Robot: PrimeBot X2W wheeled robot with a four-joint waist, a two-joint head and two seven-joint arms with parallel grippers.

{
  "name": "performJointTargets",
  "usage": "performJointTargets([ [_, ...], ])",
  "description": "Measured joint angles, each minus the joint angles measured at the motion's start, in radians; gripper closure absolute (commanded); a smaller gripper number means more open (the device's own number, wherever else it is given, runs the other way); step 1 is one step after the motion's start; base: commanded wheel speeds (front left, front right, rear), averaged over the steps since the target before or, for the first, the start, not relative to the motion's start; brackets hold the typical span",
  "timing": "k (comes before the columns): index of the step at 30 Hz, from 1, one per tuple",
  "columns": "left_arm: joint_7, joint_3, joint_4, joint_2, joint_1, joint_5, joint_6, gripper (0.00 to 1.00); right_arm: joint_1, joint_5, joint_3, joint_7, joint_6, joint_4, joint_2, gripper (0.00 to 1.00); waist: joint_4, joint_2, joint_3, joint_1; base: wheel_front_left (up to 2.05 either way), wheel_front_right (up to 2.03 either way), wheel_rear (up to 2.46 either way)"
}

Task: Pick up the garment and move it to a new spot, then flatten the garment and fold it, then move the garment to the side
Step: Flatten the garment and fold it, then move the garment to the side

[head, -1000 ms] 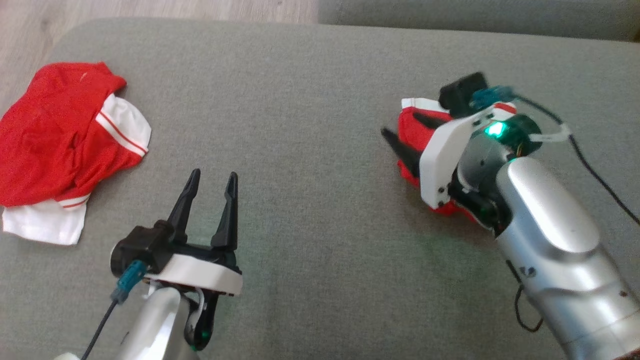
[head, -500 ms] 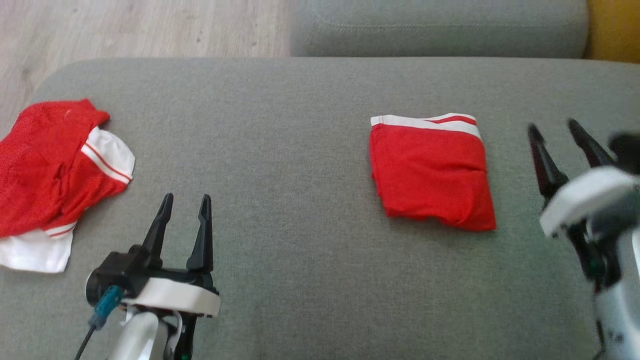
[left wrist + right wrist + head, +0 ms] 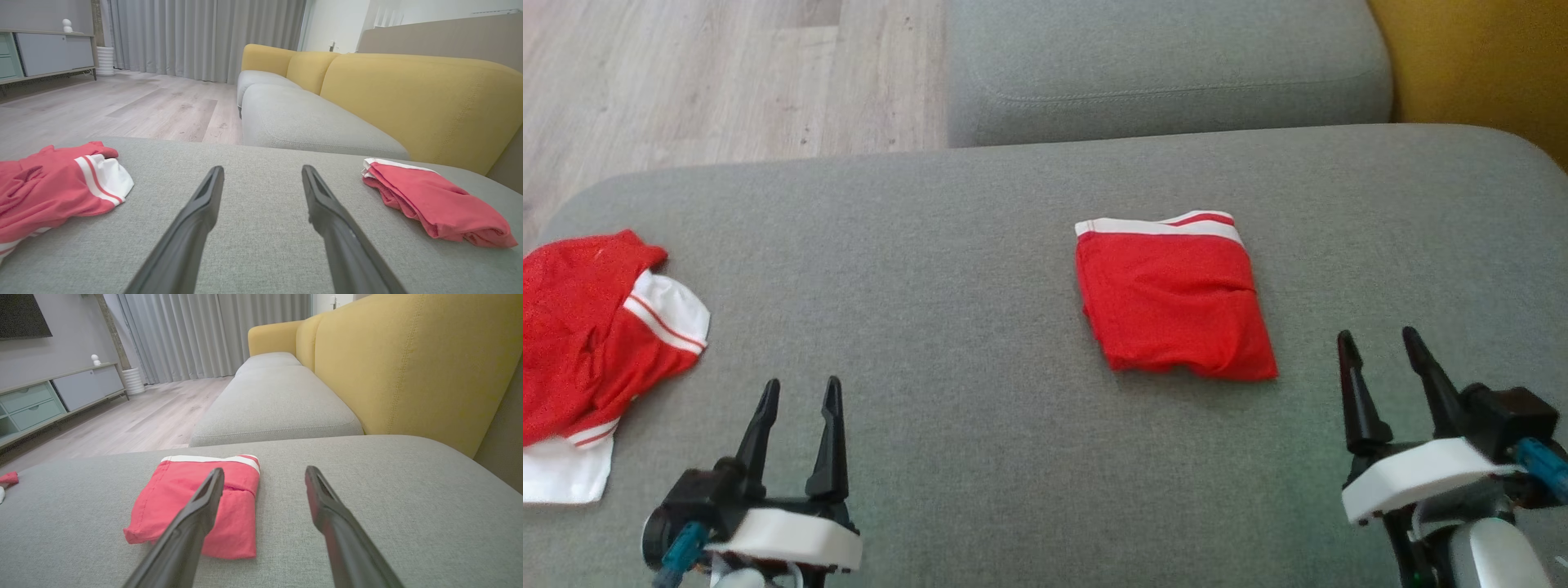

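Resting flat on the grey seat cushion [image 3: 980, 343], the folded garment [image 3: 1172, 302] lies ahead and to the left of the right end effector [image 3: 1376, 333], near it but not touching. It is a compact red packet with a white band and a thin red stripe along the edge farthest from that end effector. The near edge shows stacked layers, and the number of folds cannot be made out.

The right end effector has its two dark fingers spread apart, with nothing between them. In the right wrist view its left finger crosses in front of the folded garment and hides a strip of the near portion. The head view shows a gap of bare cushion between fingertip and cloth.

The left end effector [image 3: 800, 382] also has its fingers apart and empty, hovering over bare cushion. The folded garment sits well to its right and slightly ahead.

A crumpled garment [image 3: 588, 327], red with white striped panels, lies to the left of the left end effector, near but apart. The left border of the head view cuts it off, so its full outline is not visible. The left wrist view shows it bunched, with a white cuff turned outward.

Beyond both end effectors are a second grey seat cushion [image 3: 1160, 65], a yellow backrest [image 3: 1478, 65] to the right and a wood floor [image 3: 686, 82] to the left. The arms behind both end effectors are cropped by the lower border of the head view.
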Motion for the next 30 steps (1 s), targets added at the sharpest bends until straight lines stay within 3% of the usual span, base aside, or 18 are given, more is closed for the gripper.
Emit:
performJointTargets([
  [24,0.000,-0.001,-0.003,0.006,0.029,-0.010,0.017,0.00,-0.005,0.024,0.033,0.012,0.000,0.043,-0.019,0.00,0.001,0.0000,0.001,0.0002,0.00,0.00,0.00],
  [30,0.006,-0.007,-0.023,0.010,0.018,-0.010,0.017,0.00,-0.057,0.040,0.040,0.074,0.000,0.050,-0.020,0.00,0.011,0.0000,0.025,0.0001,0.00,0.00,0.00],
])
